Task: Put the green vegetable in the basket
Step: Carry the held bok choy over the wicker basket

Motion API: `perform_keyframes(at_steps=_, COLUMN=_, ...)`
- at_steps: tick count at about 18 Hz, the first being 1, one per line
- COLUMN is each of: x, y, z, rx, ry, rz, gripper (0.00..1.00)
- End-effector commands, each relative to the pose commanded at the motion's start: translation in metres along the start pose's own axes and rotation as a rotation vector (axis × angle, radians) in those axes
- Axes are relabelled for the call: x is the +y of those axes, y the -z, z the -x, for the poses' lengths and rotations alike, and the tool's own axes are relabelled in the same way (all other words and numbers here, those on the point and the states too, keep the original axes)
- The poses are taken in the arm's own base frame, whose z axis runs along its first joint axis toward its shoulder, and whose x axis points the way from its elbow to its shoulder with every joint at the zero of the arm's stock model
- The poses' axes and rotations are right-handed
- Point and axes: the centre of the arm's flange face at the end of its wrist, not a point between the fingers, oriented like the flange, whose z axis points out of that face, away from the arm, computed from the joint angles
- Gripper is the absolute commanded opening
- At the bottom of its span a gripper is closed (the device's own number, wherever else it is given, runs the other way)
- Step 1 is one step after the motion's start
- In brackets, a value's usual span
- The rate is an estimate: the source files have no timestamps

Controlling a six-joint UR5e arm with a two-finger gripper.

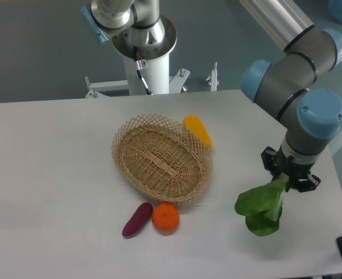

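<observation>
The green vegetable (260, 207), a bok choy with dark leaves hanging down, is held by its pale stem at the right side of the table. My gripper (288, 176) is shut on that stem, fingers pointing down, and the leaves hang just above or at the tabletop. The basket (161, 157), oval tan wicker, lies empty at the table's middle, well to the left of the gripper.
A yellow-orange oblong vegetable (197, 130) rests against the basket's far right rim. An orange (166, 218) and a purple sweet potato (137, 219) lie in front of the basket. The table's right edge runs close behind the gripper.
</observation>
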Motion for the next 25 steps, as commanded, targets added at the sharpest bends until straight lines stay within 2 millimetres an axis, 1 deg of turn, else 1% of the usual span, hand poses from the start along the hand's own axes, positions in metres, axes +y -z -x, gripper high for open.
perform_keyframes(at_steps=3, x=-0.002, y=0.000, z=-0.002, rx=0.002, ry=-0.002, rz=-0.001, gripper=0.42)
perform_keyframes(at_steps=4, x=-0.002, y=0.000, z=-0.007, rx=0.006, ry=-0.003, rz=-0.001, gripper=0.42)
perform_keyframes(at_steps=5, x=-0.004, y=-0.001, z=-0.013, rx=0.014, ry=-0.007, rz=0.000, gripper=0.42)
perform_keyframes(at_steps=8, x=-0.018, y=0.002, z=-0.041, rx=0.031, ry=-0.033, rz=0.000, gripper=0.42)
perform_keyframes(at_steps=11, x=-0.039, y=0.012, z=-0.077, rx=0.042, ry=-0.072, rz=-0.005, gripper=0.42)
perform_keyframes(at_steps=15, x=-0.053, y=0.019, z=-0.139, rx=0.070, ry=-0.105, rz=-0.003, gripper=0.42)
perform_keyframes(at_steps=18, x=-0.056, y=0.014, z=-0.178, rx=0.056, ry=-0.129, rz=-0.007, gripper=0.43)
perform_keyframes(at_steps=20, x=-0.066, y=0.010, z=-0.199, rx=0.025, ry=-0.151, rz=-0.016, gripper=0.43)
perform_keyframes(at_steps=21, x=-0.070, y=0.004, z=-0.210, rx=0.017, ry=-0.152, rz=-0.019, gripper=0.43)
perform_keyframes(at_steps=23, x=-0.079, y=-0.003, z=-0.228, rx=0.007, ry=-0.162, rz=-0.020, gripper=0.43)
perform_keyframes(at_steps=25, x=-0.083, y=-0.005, z=-0.241, rx=0.014, ry=-0.178, rz=-0.013, gripper=0.43)
